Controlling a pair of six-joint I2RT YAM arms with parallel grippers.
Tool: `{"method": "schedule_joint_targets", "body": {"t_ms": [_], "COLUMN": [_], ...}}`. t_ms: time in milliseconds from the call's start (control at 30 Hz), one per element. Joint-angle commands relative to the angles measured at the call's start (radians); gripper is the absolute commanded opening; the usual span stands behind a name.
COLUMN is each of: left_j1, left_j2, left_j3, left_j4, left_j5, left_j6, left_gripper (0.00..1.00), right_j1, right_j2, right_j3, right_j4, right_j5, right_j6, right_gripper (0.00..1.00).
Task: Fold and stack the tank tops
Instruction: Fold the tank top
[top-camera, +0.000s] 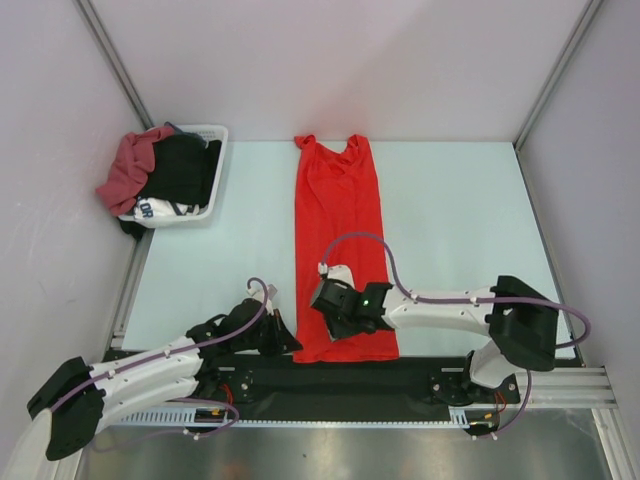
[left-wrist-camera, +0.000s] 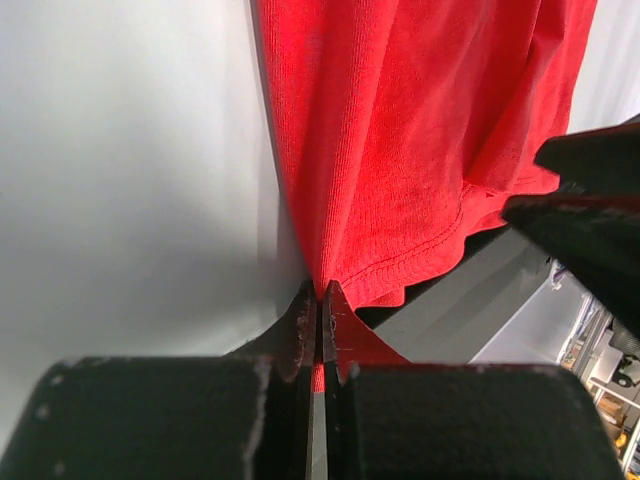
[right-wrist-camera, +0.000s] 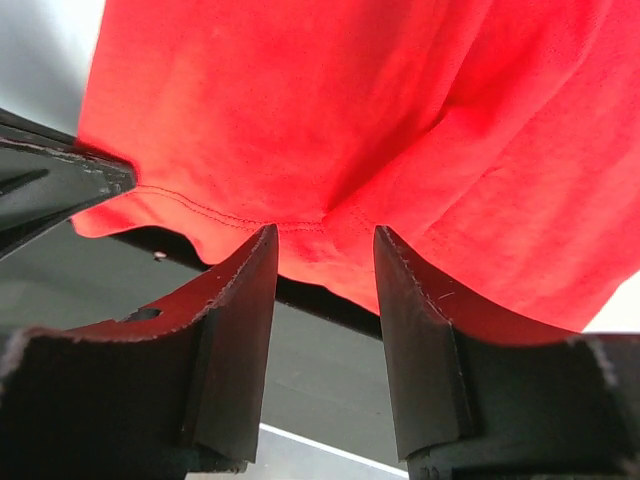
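The bright red tank top (top-camera: 338, 210) lies as a long narrow strip down the middle of the table, straps at the far end, hem at the near edge. My left gripper (top-camera: 287, 345) is shut on its near left hem corner; red cloth (left-wrist-camera: 400, 120) is pinched between the closed fingers (left-wrist-camera: 321, 292). My right gripper (top-camera: 335, 325) is open over the near hem, fingers (right-wrist-camera: 322, 235) either side of a small pucker in the red cloth (right-wrist-camera: 350, 100), not holding it. The maroon tank top (top-camera: 128, 170) hangs over the basket's left edge.
A white basket (top-camera: 215, 135) at the back left holds black garments (top-camera: 180, 170) and a white cloth with dark lettering (top-camera: 155, 210). The black base rail (top-camera: 330, 380) runs along the near edge, just beyond the hem. Walls enclose the table.
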Motion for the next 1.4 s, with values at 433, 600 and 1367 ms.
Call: {"method": "schedule_joint_targets", "body": {"t_ms": [433, 600, 1367], "left_j1": [-0.006, -0.006, -0.007], "left_j2": [0.039, 0.042, -0.018], "left_j3": [-0.063, -0.061, -0.064], "left_j4": [-0.201, -0.204, -0.264], "left_j5": [-0.071, -0.071, -0.059], "left_j6": [0.071, 0.07, 0.051], "left_gripper": [0.0, 0.0, 0.02], "right_j1": [0.086, 0.076, 0.01], "right_j2": [0.017, -0.106, -0.46], "right_j3": [0.035, -0.072, -0.347], "right_j4": [-0.177, -0.158, -0.187], "right_j5": [0.167, 0.141, 0.027], "right_j6": [0.116, 0.167, 0.259], "right_gripper": [0.0, 0.0, 0.44]}}
